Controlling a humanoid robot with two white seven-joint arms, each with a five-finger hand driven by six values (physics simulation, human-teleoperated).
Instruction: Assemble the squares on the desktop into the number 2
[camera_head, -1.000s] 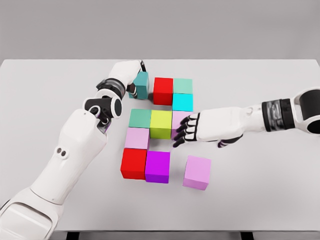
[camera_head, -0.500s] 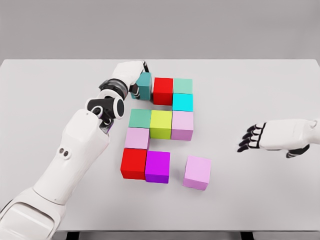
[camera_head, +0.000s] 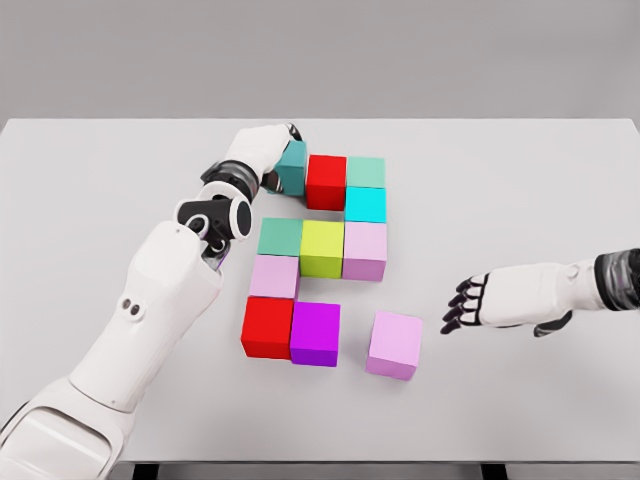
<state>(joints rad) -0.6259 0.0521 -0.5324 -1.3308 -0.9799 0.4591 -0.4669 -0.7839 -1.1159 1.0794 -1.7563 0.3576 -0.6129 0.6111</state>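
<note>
Basically the next move hinges on the loose pink cube (camera_head: 394, 344): it sits lower centre-right of the frame, apart from the purple cube (camera_head: 316, 333) with a clear gap between them, and rotated slightly off the grid. Right hand (camera_head: 470, 305) is to the right of it and a bit higher in frame, near but not touching, fingers spread and holding nothing, fingertips pointing left toward the cube. Left hand is well away at the upper left, so right is the nearer one by far.

Left hand (camera_head: 262, 152) is cupped against the dark teal cube (camera_head: 292, 167), which sits just beside the upper red cube (camera_head: 326, 181) at the left end of the top row. Looks like a grasp, though the fingers are mostly hidden behind the cube.

Layout on the white tabletop (camera_head: 520, 180):
- top row: dark teal, red, green cube (camera_head: 366, 171)
- below green: cyan cube (camera_head: 365, 203)
- middle row: teal-green cube (camera_head: 281, 236), yellow-green cube (camera_head: 322, 248), pale pink cube (camera_head: 365, 250)
- below teal-green: lilac cube (camera_head: 275, 276)
- bottom row: lower red cube (camera_head: 267, 327), purple, then the gap

My read: the 2 is nearly done, and the bottom stroke needs the loose pink cube slid left until it touches purple and is squared up. A push from its right face would fit where the right hand is.
</note>
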